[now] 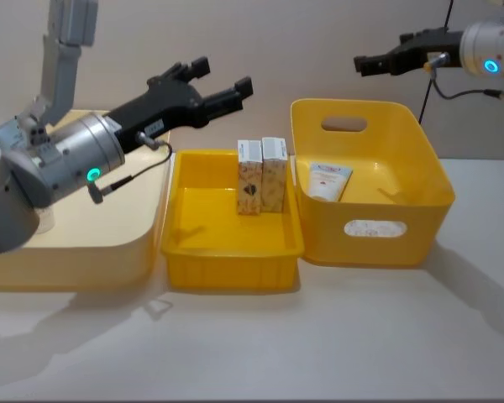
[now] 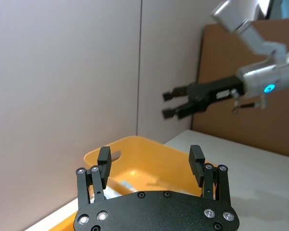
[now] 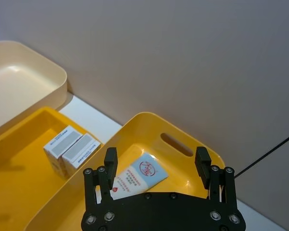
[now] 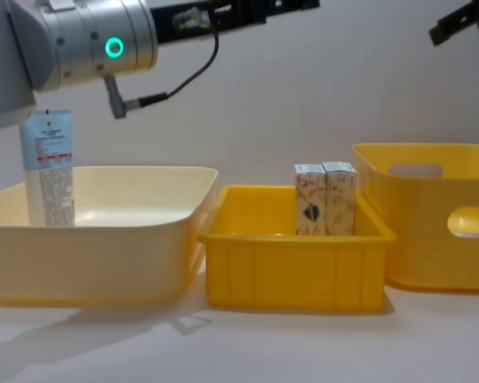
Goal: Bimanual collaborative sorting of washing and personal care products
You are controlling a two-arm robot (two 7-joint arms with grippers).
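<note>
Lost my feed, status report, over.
Left gripper open, raised over low tray; right gripper open, high above tall yellow bin. Two cartons upright in low tray; one tube in tall bin, another tube in cream bin. Nothing blocking.

The shallow yellow tray [image 1: 232, 252] is the landmark. Two cartons [image 1: 262, 175] stand upright, touching, against its far wall towards the right; the rest of its floor lies open from above. Right of the tray, the deep yellow bin [image 1: 378, 227] holds a tube [image 3: 138, 176] by its left wall, with free floor to the right of it. Left of the tray, the cream bin [image 4: 104, 239] has one upright tube [image 4: 49, 167], apparently towards its near-left corner. Both grippers [image 1: 223, 84] [image 1: 371, 62] hang above the bins, fingers spread. The worktop [image 1: 319, 344] before the tray is bare.
</note>
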